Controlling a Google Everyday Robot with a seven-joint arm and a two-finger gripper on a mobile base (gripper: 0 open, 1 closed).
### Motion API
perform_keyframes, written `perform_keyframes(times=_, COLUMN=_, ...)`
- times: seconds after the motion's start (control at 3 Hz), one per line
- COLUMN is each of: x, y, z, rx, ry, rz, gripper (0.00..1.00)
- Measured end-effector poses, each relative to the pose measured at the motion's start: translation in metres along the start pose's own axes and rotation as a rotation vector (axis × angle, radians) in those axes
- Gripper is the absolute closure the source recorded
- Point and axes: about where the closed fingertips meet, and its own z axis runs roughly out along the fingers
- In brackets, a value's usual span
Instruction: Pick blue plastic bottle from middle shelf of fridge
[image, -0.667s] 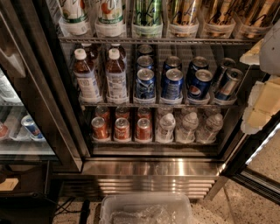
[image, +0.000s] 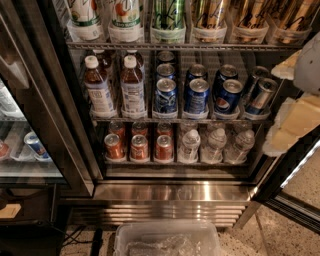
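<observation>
The fridge (image: 170, 192) stands open in front of me, with wire shelves and a shiny steel base. Three small clear ribbed water bottles with white caps stand on the lowest visible shelf, right half. Brown-liquid bottles (image: 98, 89) and blue soda cans (image: 196, 96) fill the shelf above. My gripper (image: 299, 107), cream and white, shows at the right edge, level with the can shelf, outside the shelves and apart from the bottles.
Red cans (image: 139, 147) stand left of the water bottles. Tall cans and bottles (image: 168, 17) line the top shelf. A neighbouring glass-door cooler (image: 27, 150) is on the left. The open door's edge (image: 295, 202) is at lower right. A clear plastic bin (image: 167, 241) sits on the floor below.
</observation>
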Motion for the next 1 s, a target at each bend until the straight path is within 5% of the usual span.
perform_keyframes(times=0.33, x=-0.033, y=0.016, z=0.031, rx=-0.015, ry=-0.166, rz=0.068, gripper=0.0)
perform_keyframes(times=0.67, x=-0.078, y=0.019, z=0.049, rx=0.01, ry=-0.305, rz=0.064, gripper=0.0)
perform_keyframes(times=1.0, x=-0.078, y=0.019, z=0.049, rx=0.01, ry=-0.305, rz=0.064, gripper=0.0)
